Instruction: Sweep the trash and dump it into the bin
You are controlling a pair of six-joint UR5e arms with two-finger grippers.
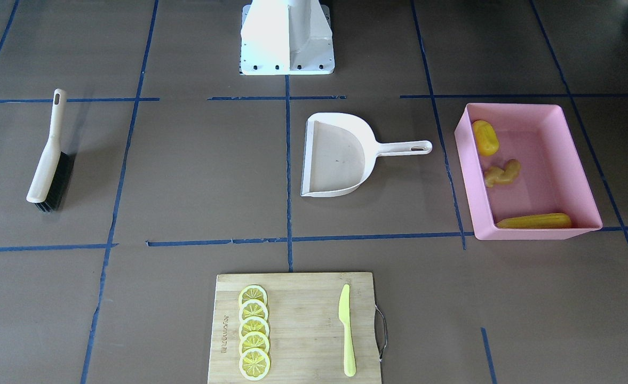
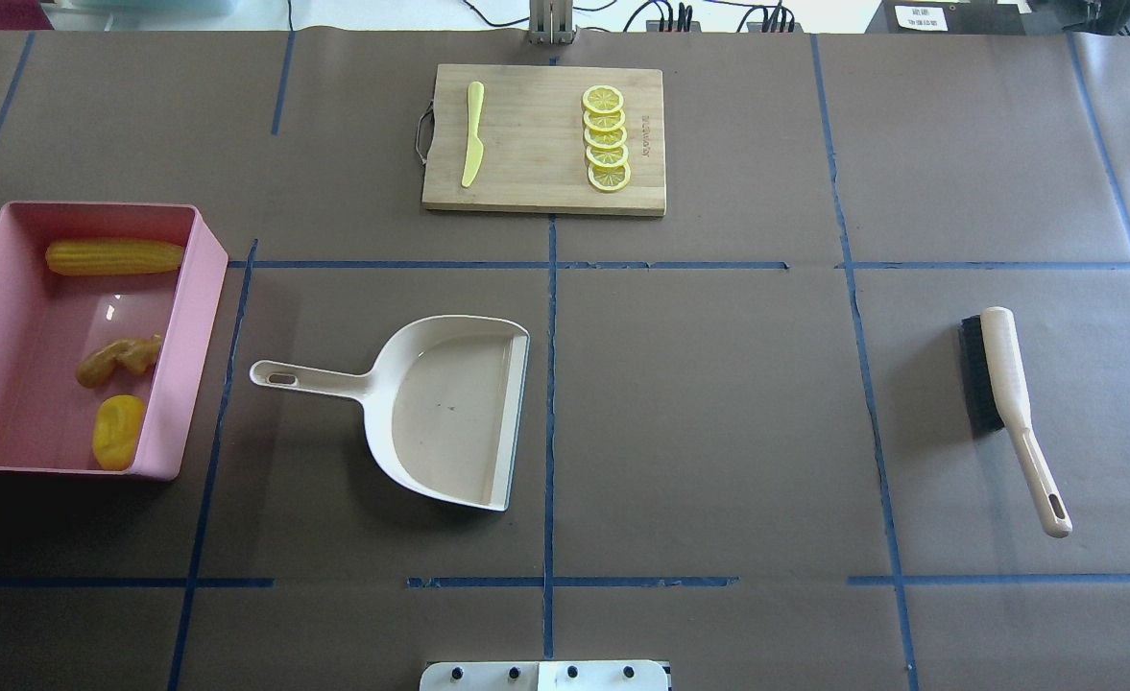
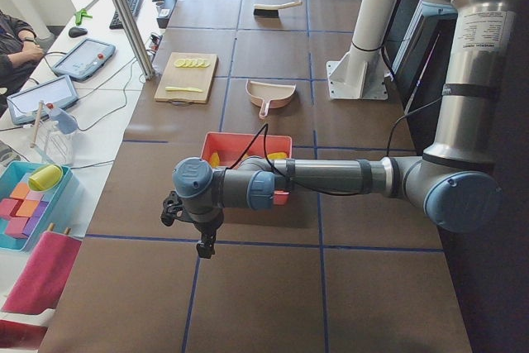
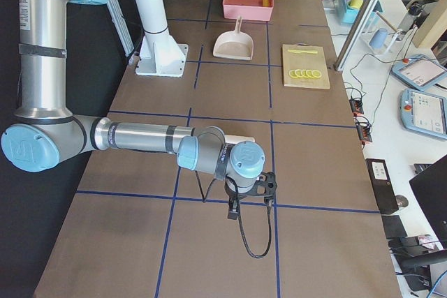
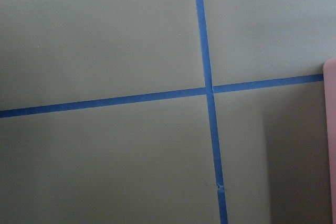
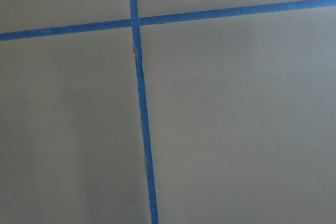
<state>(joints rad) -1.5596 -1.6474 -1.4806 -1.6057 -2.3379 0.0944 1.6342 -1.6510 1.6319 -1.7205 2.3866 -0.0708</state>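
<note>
The pink bin (image 1: 466, 176) stands on the table, at the left of the overhead view (image 2: 195, 355). All the trash lies in it: the corn cob (image 1: 534, 221), the yellow oval lump (image 1: 485, 137) and the ginger root (image 1: 502, 173). The beige dustpan (image 2: 449, 413) lies empty beside the bin. The brush (image 2: 1006, 403) lies flat at the far right. My left gripper (image 3: 204, 245) hangs over bare table just beyond the bin's outer side. My right gripper (image 4: 234, 211) hangs over bare table at the opposite end. Both are open.
A wooden cutting board (image 2: 536, 144) at the far edge carries a row of lemon slices (image 2: 606, 139) and a yellow-green knife (image 2: 473, 130). The robot's white base (image 1: 287, 37) stands at the near middle. The bin's pink edge (image 5: 331, 140) shows in the left wrist view.
</note>
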